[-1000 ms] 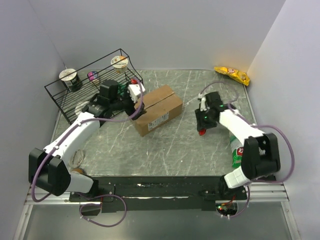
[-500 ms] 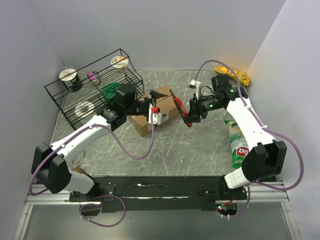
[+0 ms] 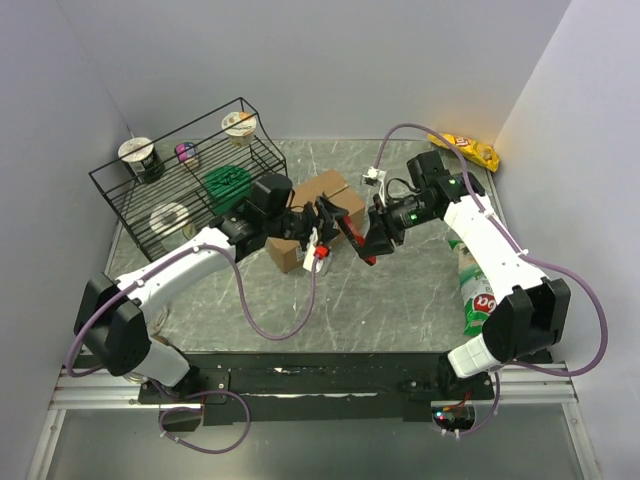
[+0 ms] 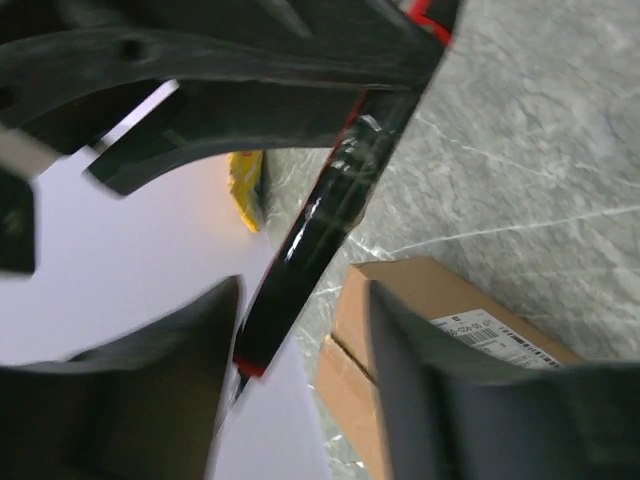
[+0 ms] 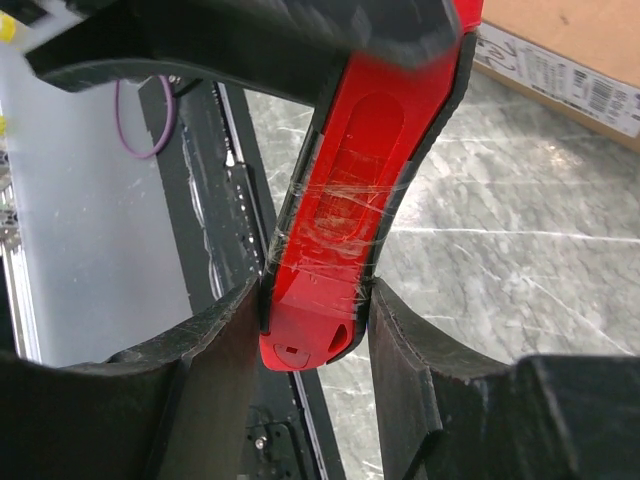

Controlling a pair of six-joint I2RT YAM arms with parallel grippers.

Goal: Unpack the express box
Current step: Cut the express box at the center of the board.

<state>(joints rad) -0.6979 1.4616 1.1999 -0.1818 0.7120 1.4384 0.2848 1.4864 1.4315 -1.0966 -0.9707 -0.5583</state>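
Holding red cutter (image 5: 345, 200) clamped in right gripper (image 5: 315, 320) | left gripper (image 4: 305, 330) jaws apart around it, seemingly not gripping | express box (image 3: 332, 190) mid-table beside wire rack (image 3: 120, 195) | probably light, stiff; take by top flaps.

We see a grey-green marbled counter (image 3: 380, 300). The express box (image 3: 328, 188) rests on it near the middle, turned at an angle. Just left of the box stands a black wire rack (image 3: 190, 190). Well to the right of the box and farther back, a yellow snack bag (image 3: 465, 150) lies in the corner. Right of the box and nearer, a green and white packet (image 3: 472, 295) lies along the counter's edge.
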